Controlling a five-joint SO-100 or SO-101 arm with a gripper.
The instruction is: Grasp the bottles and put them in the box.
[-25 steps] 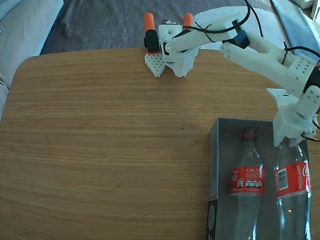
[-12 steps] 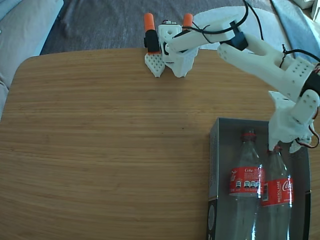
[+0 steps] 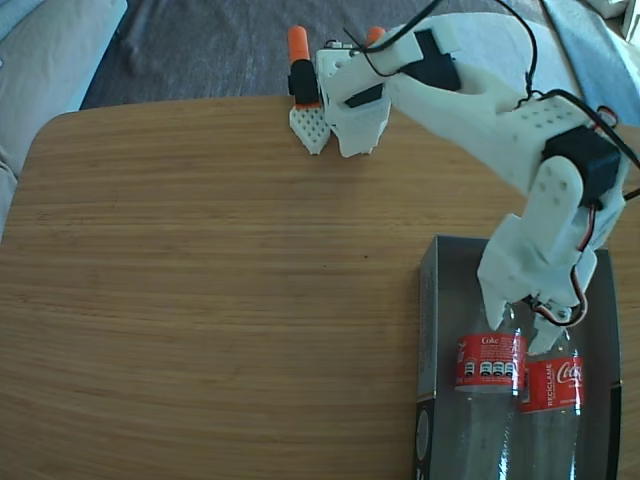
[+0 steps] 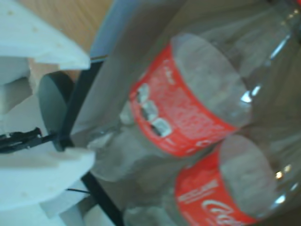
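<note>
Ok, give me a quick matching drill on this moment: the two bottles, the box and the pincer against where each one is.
Fixed view.
1. clear plastic bottle with the "Coke" label
2. clear plastic bottle with the "Coca-Cola" script label
3. dark grey-blue cardboard box
4. white pincer

a. over the bottle necks
b. table's right edge
c. left in box
d. right in box

Pairs: 1-c, 2-d, 3-b, 4-a

- Fixed view: box (image 3: 428, 300) sits on tabletop (image 3: 220, 280) at lower-right corner.
- 2 bottles in box, side by side & touching: left bottle (image 3: 488, 362), right bottle (image 3: 552, 385).
- Claw (image 3: 525, 325) over the bottle necks, at box's far end.
- Arm base (image 3: 345, 95) at tabletop's far edge, well apart from box.
</note>
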